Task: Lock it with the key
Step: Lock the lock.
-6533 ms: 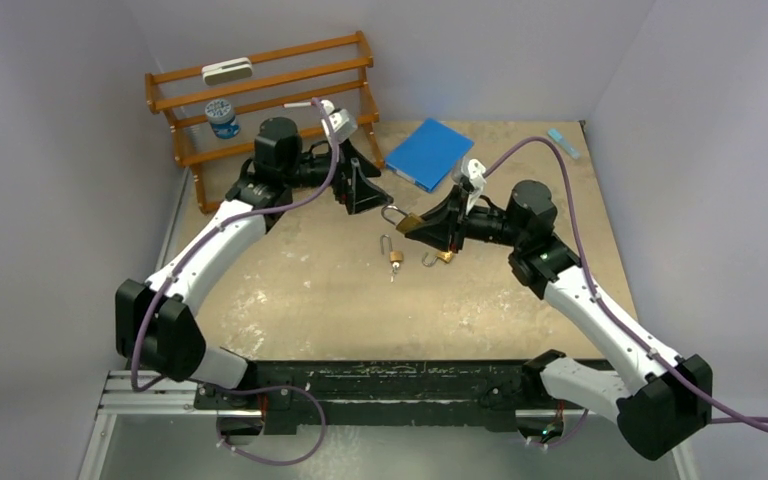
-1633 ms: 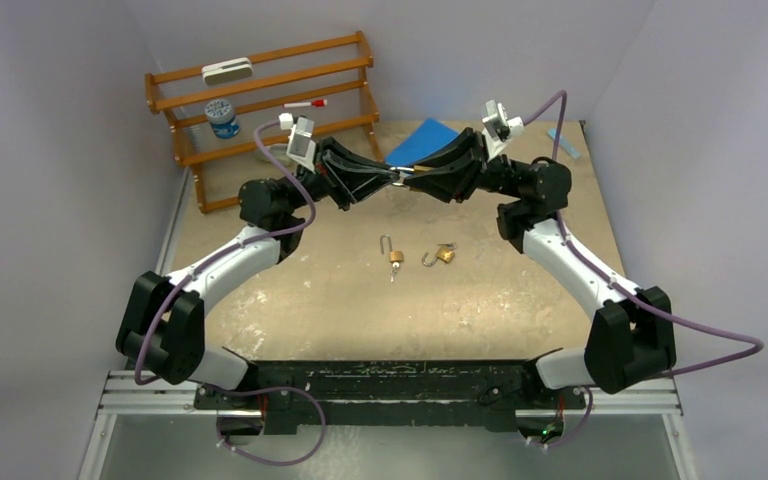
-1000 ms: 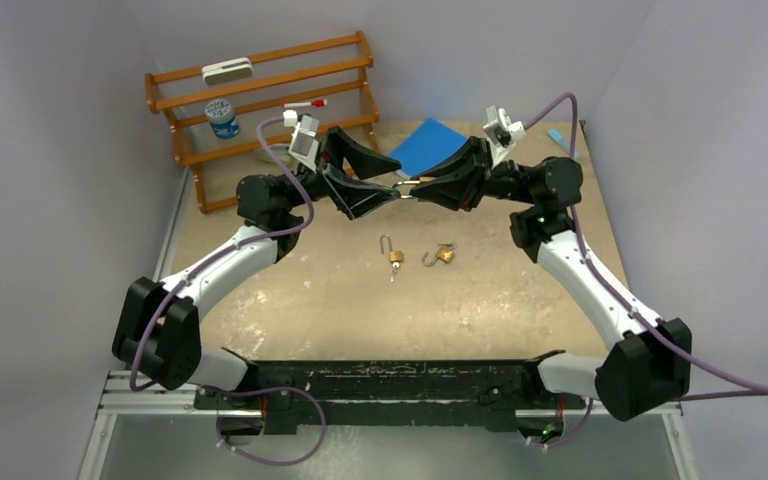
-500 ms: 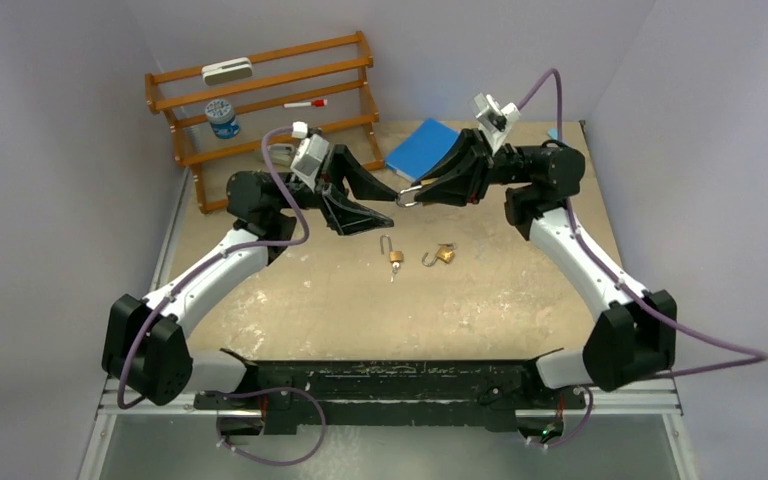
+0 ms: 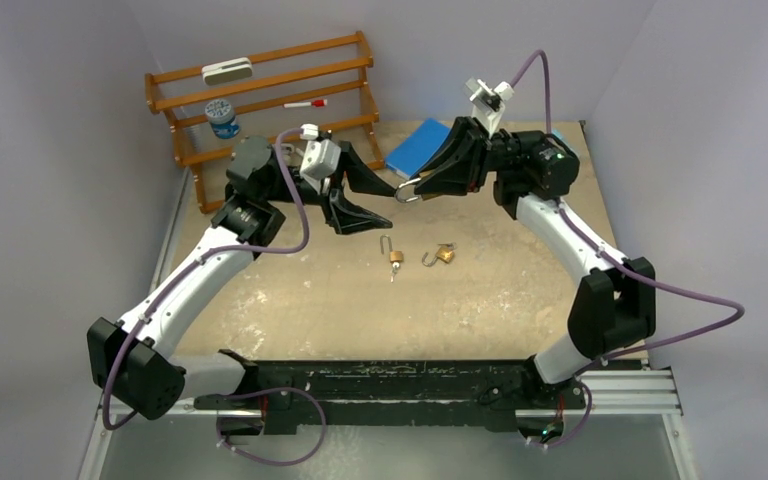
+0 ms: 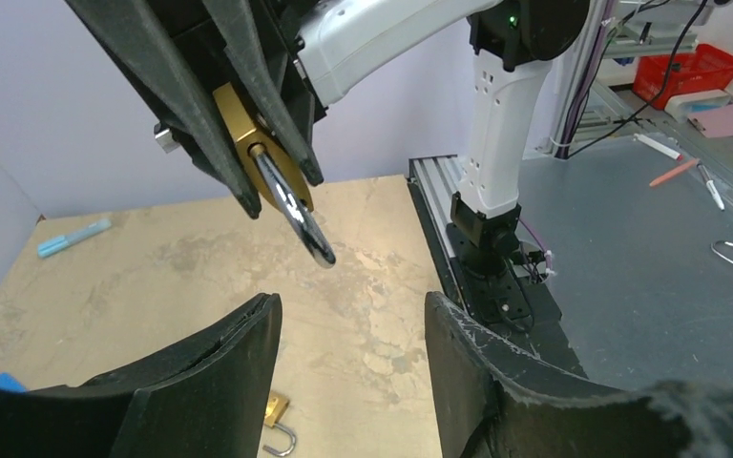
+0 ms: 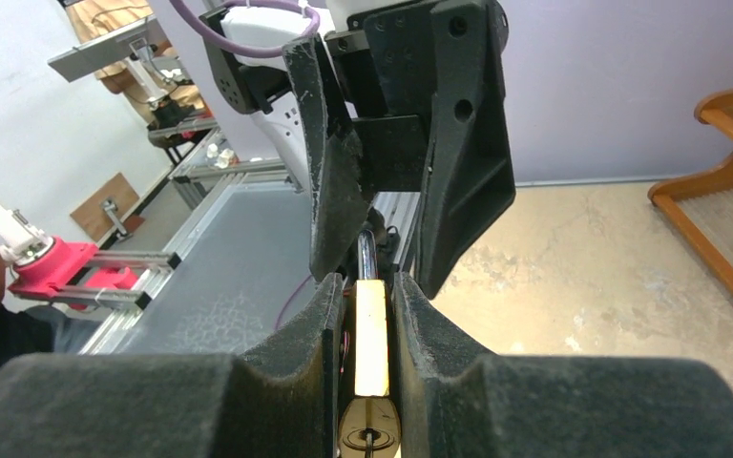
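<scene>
Brass-yellow body, silvery shackle on the held padlock (image 7: 371, 334). Beneath that padlock, mottled tan bench (image 5: 300, 300) with pale blotches and a small lock (image 5: 444, 254), seemingly brass too. Behind it, solid blue book (image 5: 418, 148); to its left, orange-brown rack (image 5: 290, 51).

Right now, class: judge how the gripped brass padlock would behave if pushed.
The padlock looks solid brass, so probably heavy for its size and rigid. Its smooth faces, pinched by the right gripper, may slip or pivot.
</scene>
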Available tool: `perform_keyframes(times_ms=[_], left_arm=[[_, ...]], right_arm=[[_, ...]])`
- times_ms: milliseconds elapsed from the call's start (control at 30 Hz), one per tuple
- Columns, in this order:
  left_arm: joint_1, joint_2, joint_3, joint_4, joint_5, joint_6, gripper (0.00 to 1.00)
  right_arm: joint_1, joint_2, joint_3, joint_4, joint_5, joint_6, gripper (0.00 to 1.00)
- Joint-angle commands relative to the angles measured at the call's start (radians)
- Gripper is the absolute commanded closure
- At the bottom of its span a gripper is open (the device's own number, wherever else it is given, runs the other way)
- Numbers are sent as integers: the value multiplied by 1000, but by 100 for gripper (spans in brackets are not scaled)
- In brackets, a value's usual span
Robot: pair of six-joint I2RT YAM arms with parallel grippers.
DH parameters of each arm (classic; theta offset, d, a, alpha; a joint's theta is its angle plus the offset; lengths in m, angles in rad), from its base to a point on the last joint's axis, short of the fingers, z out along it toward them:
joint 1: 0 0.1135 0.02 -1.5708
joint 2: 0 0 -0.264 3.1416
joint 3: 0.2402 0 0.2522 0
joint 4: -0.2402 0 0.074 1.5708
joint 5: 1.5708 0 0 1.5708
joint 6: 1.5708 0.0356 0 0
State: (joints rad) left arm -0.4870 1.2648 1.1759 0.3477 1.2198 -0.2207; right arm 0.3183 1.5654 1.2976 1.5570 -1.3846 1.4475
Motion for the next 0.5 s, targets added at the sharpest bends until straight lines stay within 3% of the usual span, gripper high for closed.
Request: perform_keyframes(times_ms=[0,133,367,467], left_arm=[[-5,-12,55,-63,-6,78,44],[-5,-1,42,74,-48,-61,44],[-7,73,-13,715,-85,-571,43],[-9,97,-5,785,-87,-641,44]], right_arm=[[-4,-64,18,139,19,-32,100],[-4,-75,5,83,16,-86,100],[-3,-77,-4,17,12,-162,100],[-3,-80,-4,-3,13,-182,100]])
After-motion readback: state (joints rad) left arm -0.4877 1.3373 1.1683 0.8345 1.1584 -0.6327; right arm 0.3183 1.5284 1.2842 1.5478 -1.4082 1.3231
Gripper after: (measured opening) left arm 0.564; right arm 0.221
